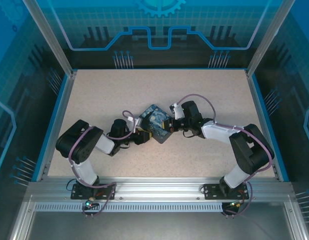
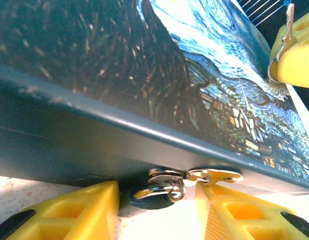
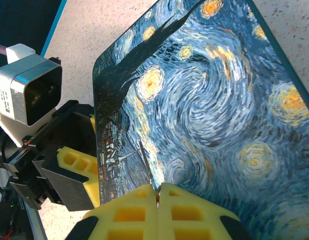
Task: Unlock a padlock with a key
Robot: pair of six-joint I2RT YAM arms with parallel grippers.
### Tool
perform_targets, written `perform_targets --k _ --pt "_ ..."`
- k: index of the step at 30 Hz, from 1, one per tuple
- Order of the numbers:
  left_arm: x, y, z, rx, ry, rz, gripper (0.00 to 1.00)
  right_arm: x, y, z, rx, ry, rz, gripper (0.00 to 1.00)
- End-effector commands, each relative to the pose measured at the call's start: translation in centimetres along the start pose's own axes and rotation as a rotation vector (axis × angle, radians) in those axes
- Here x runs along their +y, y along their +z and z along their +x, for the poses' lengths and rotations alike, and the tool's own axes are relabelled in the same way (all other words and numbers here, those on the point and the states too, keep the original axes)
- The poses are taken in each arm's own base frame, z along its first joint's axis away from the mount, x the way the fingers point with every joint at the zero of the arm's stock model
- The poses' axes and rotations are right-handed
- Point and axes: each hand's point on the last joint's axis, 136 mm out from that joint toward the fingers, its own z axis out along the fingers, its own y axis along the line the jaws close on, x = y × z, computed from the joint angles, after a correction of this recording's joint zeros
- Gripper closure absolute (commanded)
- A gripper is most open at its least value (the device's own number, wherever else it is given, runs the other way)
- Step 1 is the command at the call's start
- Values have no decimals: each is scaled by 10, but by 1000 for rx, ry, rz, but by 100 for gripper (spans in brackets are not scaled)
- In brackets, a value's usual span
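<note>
The padlock hangs at the front edge of the box, low on its dark side wall. In the left wrist view it shows a small dark body with silver loops and a flat metal tab beside it. It sits just above the speckled table, between the 2 yellow fingers of the left end effector. Those fingers stand a narrow way apart, 1 on each side of the lock and close against it. I cannot tell whether they are pressing on it or only flanking it.

The key is a thin grey sliver pinched between the 2 yellow fingers of the right end effector, whose pads are closed flat together. The blade points out over the painted lid of the box, which has blue swirls and yellow stars. In the left wrist view the same key sticks up at the top right, with a wire ring hanging from it against the yellow finger.

From above, the box lies turned like a diamond near the middle of the table. The left end effector is at its lower left edge and the right end effector at its right edge, so the 2 arms face each other across it.
</note>
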Motion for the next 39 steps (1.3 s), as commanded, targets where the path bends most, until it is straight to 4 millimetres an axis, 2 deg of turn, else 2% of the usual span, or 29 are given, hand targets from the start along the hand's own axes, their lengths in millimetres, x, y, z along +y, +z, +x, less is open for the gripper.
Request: perform_targets --k 1,13,24,32,39 --pt "-6 9 24 98 -23 18 55 -21 6 23 80 48 56 100" --pt "-9 23 24 114 59 -20 57 -21 6 23 79 51 55 100" --pt "-12 27 11 83 67 -28 66 -19 6 21 75 46 51 100" --pt "-14 23 1 53 38 -49 73 -14 3 14 46 24 39 100" --pt "-24 6 -11 13 -22 -91 75 -2 -19 -4 -39 -80 60 100"
